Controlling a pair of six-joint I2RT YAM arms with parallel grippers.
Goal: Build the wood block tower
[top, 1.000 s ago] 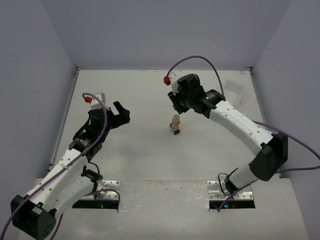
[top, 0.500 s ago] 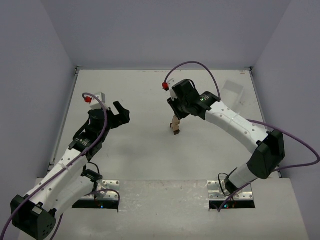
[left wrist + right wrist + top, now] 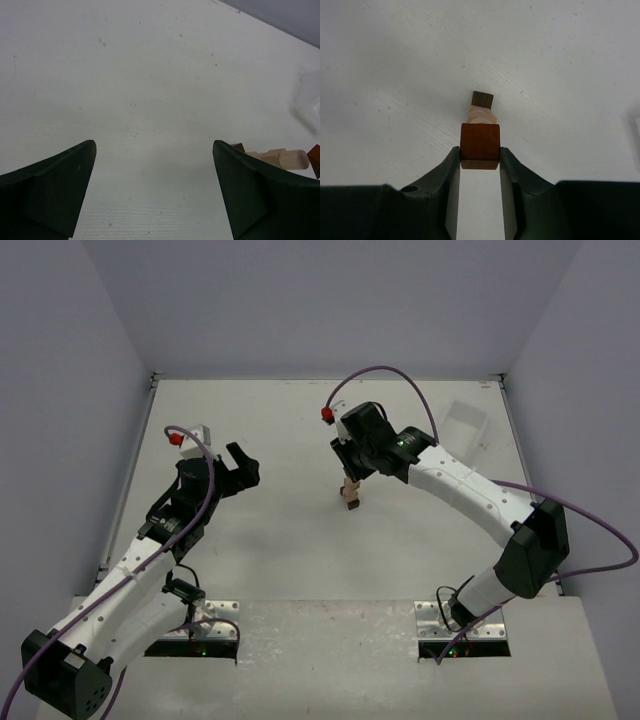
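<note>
Right wrist cam: we're pinching the reddish-brown cube (image 3: 480, 140) in our right gripper (image 3: 480, 152), wood block tower (image 3: 481, 116) dead ahead, left gripper (image 3: 153, 145) spread wide.

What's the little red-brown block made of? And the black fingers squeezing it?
The reddish-brown block looks like wood, smooth and stained, with a soft sheen. The fingers of the right gripper look like matte black plastic: rounded edges, no shine. The pale blocks beneath look like bare, unstained wood.
</note>
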